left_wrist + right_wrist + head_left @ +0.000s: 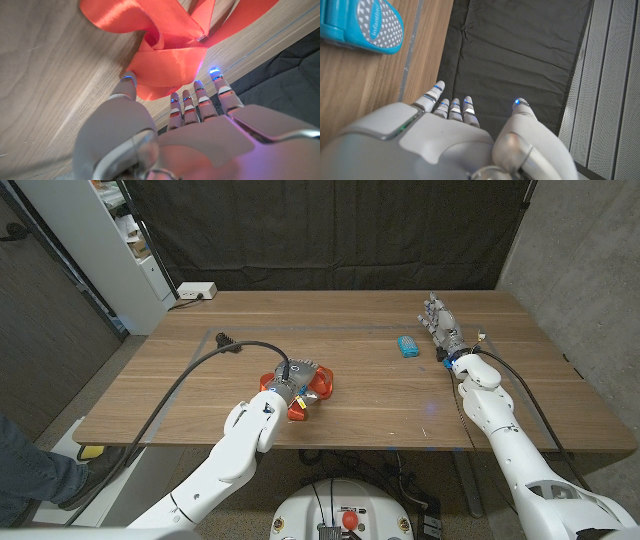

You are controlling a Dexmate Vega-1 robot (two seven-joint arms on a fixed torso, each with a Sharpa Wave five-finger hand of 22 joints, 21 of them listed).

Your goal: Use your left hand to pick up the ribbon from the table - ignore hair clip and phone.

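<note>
Both hands are in play, but all the action sits with the left hand (300, 383), planted right on top of the ribbon (318, 386). From its wrist camera the fingers (200, 95) reach toward a fold of the orange-red satin, thumb on one side and the rest on the other. They have not yet closed on the cloth; tips sit at the fold's edge and nothing plainly shows a pinch. The ribbon lies on the table (180, 395), loops spilling out past the fingertips on both sides of the hand, so I'd judge this as the grasp step, lift not yet made.

Moving out from the ribbon: a dark cable (232, 346) curls across the wood just beyond it, running back along the left arm. Well away from the ribbon, toward the far right of the table, sits a blue object with a dotted face (370, 25), likely one of the distractors and rightly left alone. Just past that is the right hand (441, 325), held level with fingers apart and holding nothing, parked out of the way so the left has room.

Surface is a wooden tabletop with visible grain, and the satin looks slippery, so a loose grip could let it slide. Behind the table hangs a dark curtain (330, 230); a white shelf unit (120, 240) stands off the far left corner and a grey wall runs on the right.
</note>
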